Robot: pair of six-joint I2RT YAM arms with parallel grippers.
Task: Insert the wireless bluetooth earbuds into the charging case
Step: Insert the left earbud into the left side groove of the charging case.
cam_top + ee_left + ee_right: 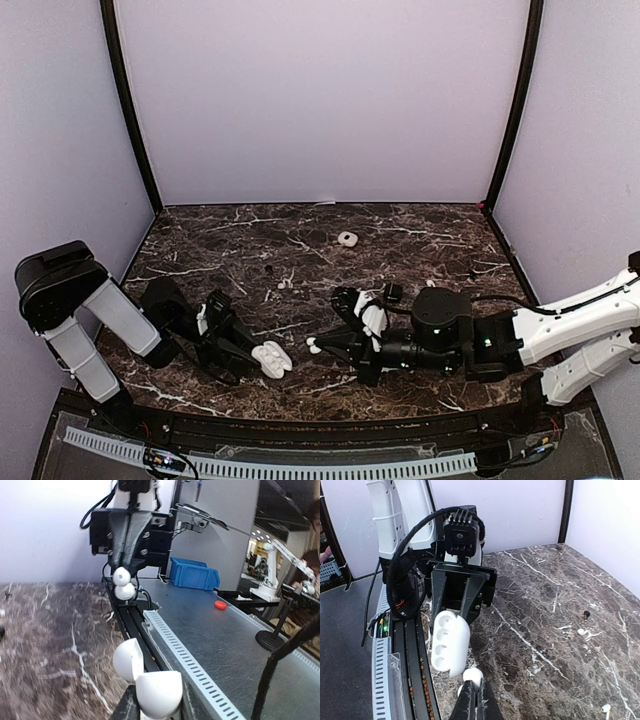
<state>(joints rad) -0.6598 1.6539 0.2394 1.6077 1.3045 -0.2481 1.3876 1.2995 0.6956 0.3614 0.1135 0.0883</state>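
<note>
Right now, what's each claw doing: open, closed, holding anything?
Left claw: closed on the open white charging case.
Right claw: closed on a white earbud.

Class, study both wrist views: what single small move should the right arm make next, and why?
Probably ease the right tool forward, bringing its earbud to a well of the open charging case. The left tool holds that case with its wells facing the bud. The wells look empty, and a small gap separates bud and case.
</note>
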